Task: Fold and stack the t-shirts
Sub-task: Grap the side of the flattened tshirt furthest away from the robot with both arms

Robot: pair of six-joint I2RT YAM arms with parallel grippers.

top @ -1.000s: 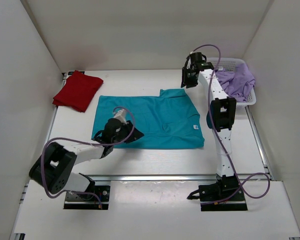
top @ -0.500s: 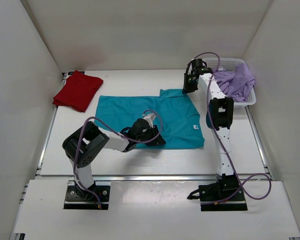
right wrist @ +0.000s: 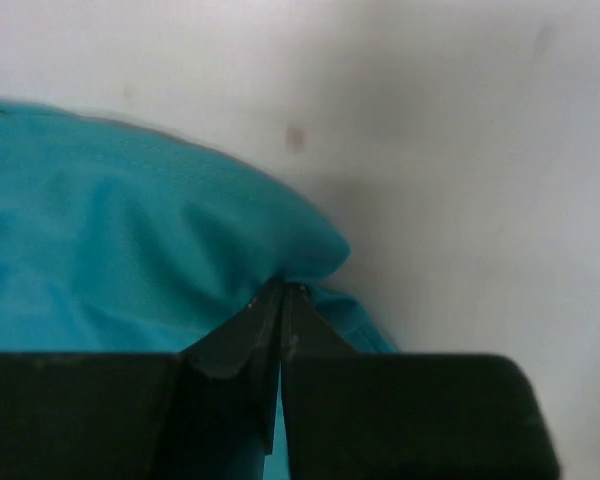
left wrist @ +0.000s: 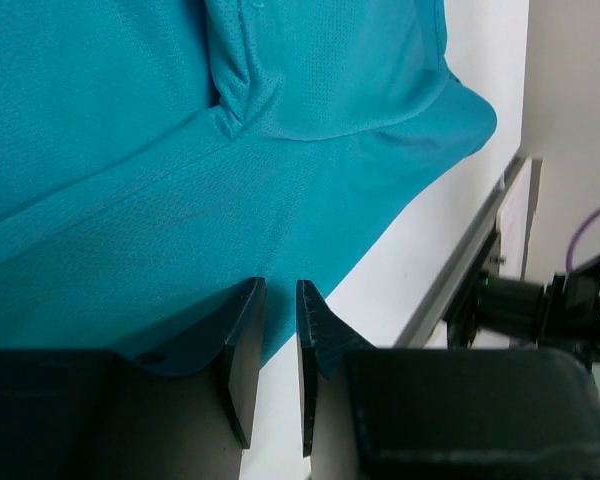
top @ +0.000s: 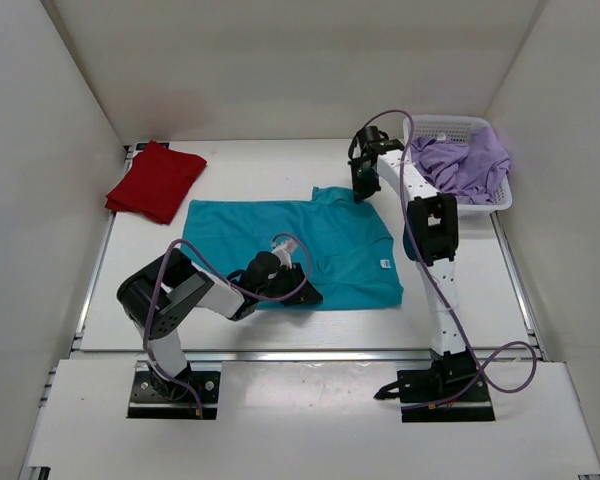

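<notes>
The teal t-shirt (top: 320, 235) lies spread flat mid-table. My right gripper (top: 361, 190) is at its far edge, shut on a bunched fold of the teal fabric (right wrist: 130, 240), which bulges just beyond the gripper's tips (right wrist: 282, 288). My left gripper (top: 305, 293) rests low at the shirt's near hem (left wrist: 180, 150). Its jaws (left wrist: 278, 288) stand a narrow gap apart, with white table showing between them and nothing pinched. The red t-shirt (top: 155, 180) lies folded at the far left. The lavender t-shirt (top: 470, 160) is heaped in the basket.
The white mesh basket (top: 450, 121) stands at the far right against the wall. White walls enclose the table on three sides. A metal rail (left wrist: 470, 270) runs along the table's near edge, close to my left gripper.
My right gripper came down from above the basket side onto the teal shirt's far edge and shut on it. My left arm swung right along the near hem. The shirt shifted slightly left and nearer.
</notes>
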